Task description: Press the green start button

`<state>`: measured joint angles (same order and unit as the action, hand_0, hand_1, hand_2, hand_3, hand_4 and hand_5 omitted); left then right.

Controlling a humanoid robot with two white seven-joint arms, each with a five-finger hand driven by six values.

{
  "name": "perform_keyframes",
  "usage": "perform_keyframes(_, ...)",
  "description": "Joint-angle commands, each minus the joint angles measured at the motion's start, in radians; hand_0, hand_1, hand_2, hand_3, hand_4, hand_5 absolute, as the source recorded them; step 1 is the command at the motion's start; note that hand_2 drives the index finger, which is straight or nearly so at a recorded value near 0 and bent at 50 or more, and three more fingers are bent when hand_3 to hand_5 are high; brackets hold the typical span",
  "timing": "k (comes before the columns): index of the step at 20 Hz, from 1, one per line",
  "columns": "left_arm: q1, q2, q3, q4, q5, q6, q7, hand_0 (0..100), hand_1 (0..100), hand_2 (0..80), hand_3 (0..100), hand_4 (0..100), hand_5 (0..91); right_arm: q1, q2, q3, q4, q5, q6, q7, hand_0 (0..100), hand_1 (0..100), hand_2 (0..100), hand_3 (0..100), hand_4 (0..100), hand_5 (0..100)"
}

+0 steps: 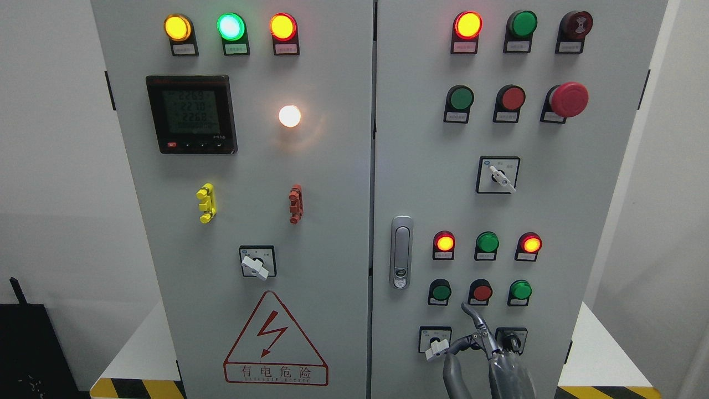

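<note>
On the right door's lower block, a dark green button (441, 291), a red button (481, 292) and a brighter green button (520, 289) sit in a row. My right hand (461, 331) rises from the bottom edge just below them, open and holding nothing. One grey finger (472, 315) points upward, its tip just left of and below the red button, between it and the dark green one. It does not appear to touch either. Another green button (461, 98) sits higher up. My left hand is out of view.
A selector switch (435, 341) is left of the hand; another (512, 339) is partly hidden behind it. A door handle (401, 252) is to the left, a red emergency mushroom button (568, 99) above. Lit indicator lamps line both doors.
</note>
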<state>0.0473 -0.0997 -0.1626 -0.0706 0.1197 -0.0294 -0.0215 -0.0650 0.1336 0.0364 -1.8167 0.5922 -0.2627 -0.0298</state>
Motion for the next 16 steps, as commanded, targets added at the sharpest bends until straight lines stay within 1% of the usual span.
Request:
perform_keyframes(1,0.000,0.000,0.000,0.000,0.000,0.000,0.000,12,56,0.0,0,0,0.0,0.033,0.000,0.033,-0.027,-0.176,0.003,-0.002,70,29,0,48,42,25)
perform_keyframes(4,0.000,0.000,0.000,0.000,0.000,0.000,0.000,12,56,0.0,0,0,0.0,0.053,0.000,0.040,-0.027,-0.241,0.002,-0.001,68,26,0,40,35,19)
perform_keyframes(5,0.000,0.000,0.000,0.000,0.000,0.000,0.000,12,56,0.0,0,0,0.0,0.060,0.000,0.042,-0.029,-0.262,0.002,-0.001,67,26,0,39,34,18)
perform_keyframes(7,-0.001,0.000,0.000,0.000,0.000,0.000,0.000,12,56,0.0,0,0,0.0,0.071,0.000,0.042,-0.030,-0.305,0.002,0.001,65,23,0,32,28,13)
perform_keyframes(8,-0.001,0.000,0.000,0.000,0.000,0.000,0.000,12,56,0.0,0,0,0.0,0.074,-0.002,0.048,-0.036,-0.324,0.002,0.001,64,23,0,31,27,13)
perform_keyframes(9,0.000,0.000,0.000,0.000,0.000,0.000,0.000,12,56,0.0,0,0,0.0,0.083,-0.002,0.053,-0.036,-0.340,0.003,0.002,63,21,0,23,18,6)
perform_keyframes(11,-0.001,0.000,0.000,0.000,0.000,0.000,0.000,12,56,0.0,0,0,0.0,0.093,-0.005,0.056,-0.046,-0.367,0.005,0.002,62,21,0,22,16,4)
perform_keyframes(12,0.000,0.000,0.000,0.000,0.000,0.000,0.000,12,56,0.0,0,0,0.0,0.093,-0.003,0.056,-0.047,-0.374,0.005,0.004,61,20,0,18,12,0)
perform_keyframes(13,-0.001,0.000,0.000,0.002,0.000,0.000,0.000,12,56,0.0,0,0,0.0,0.096,-0.003,0.057,-0.047,-0.382,0.005,0.011,59,20,0,14,7,0)
perform_keyframes(14,0.000,0.000,0.000,0.000,0.000,0.000,0.000,12,56,0.0,0,0,0.0,0.102,-0.002,0.062,-0.047,-0.393,0.007,0.028,58,21,0,14,7,0)
perform_keyframes(15,0.000,0.000,0.000,0.000,0.000,0.000,0.000,12,56,0.0,0,0,0.0,0.112,-0.002,0.062,-0.052,-0.408,0.008,0.043,55,20,0,12,3,0)
perform_keyframes(16,0.000,0.000,0.000,0.000,0.000,0.000,0.000,12,56,0.0,0,0,0.0,0.122,-0.002,0.065,-0.056,-0.422,0.011,0.051,54,20,0,11,2,0)
